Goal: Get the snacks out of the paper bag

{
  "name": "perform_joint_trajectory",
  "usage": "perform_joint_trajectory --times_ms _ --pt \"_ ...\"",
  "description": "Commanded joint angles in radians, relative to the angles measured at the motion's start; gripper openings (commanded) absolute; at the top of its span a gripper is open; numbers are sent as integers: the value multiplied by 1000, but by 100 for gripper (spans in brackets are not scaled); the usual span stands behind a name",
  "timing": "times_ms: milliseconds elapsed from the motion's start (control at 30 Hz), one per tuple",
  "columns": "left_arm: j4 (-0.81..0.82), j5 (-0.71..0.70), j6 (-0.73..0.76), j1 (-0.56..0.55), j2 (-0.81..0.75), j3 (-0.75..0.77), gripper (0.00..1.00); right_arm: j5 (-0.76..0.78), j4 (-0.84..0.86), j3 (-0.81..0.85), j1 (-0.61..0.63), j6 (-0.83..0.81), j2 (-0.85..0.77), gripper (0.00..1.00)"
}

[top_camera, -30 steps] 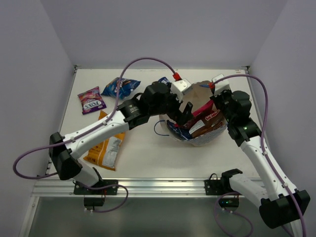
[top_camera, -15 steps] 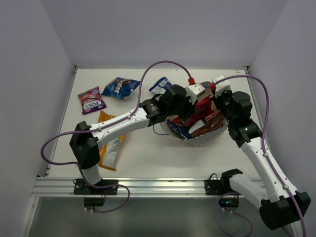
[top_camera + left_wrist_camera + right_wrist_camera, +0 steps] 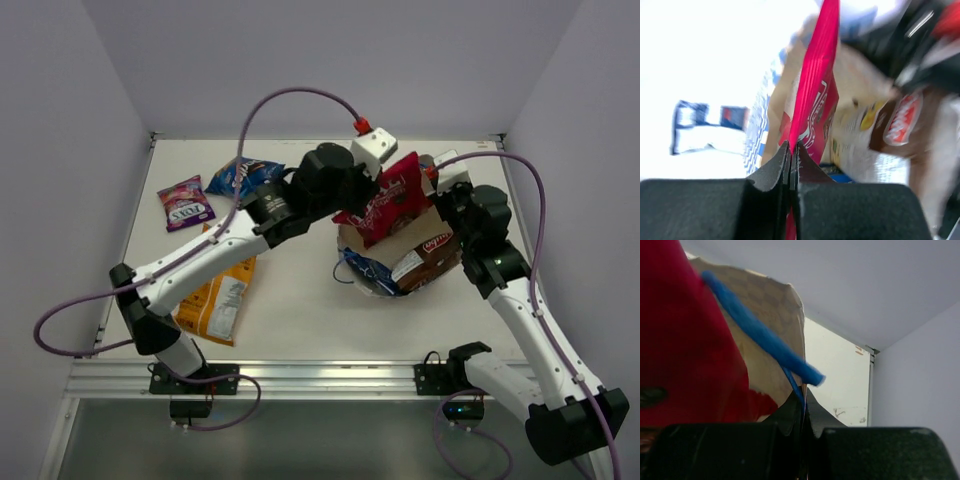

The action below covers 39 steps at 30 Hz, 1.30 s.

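Both hands are clenched: my left hand grips the pink-red packet to lift it out, my right hand pins the paper bag steady.

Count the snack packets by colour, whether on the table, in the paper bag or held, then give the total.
Pink-purple packet: 1
Blue packet: 2
Blue-white packet: 1
Orange-yellow packet: 1
Red packet: 1
Brown-and-white chip bag: 1
Total: 7
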Motion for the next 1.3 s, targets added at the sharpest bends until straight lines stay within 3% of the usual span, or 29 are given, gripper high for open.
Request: perform_joint_trajectory --times_ms 0,267,467,567,733,967,1067,1167,1267 --pt "-16 -134 24 -1 -176 160 0 54 73 -2 -3 -13 13 0" --pt "-129 -405 41 -1 -344 313 0 77 73 -1 -17 -12 32 0" --pt "-219 -632 70 -1 -420 283 0 79 73 4 -18 -7 36 0" --pt "-242 -645 44 -3 -452 195 0 77 73 5 -18 -4 29 0" --pt "-176 -620 21 2 -478 -18 0 71 72 4 -18 4 19 0" --pt "-141 -338 -53 2 -464 -237 0 73 76 -15 -18 -7 -14 0" --pt "-136 -347 -89 3 -467 -317 0 73 85 -19 -18 -10 -27 0" --pt "-106 -333 -106 48 -431 -383 0 79 89 -13 -18 -10 -19 0" --pt "-51 -194 -125 176 -368 -452 0 80 89 -13 -17 -9 -11 0"
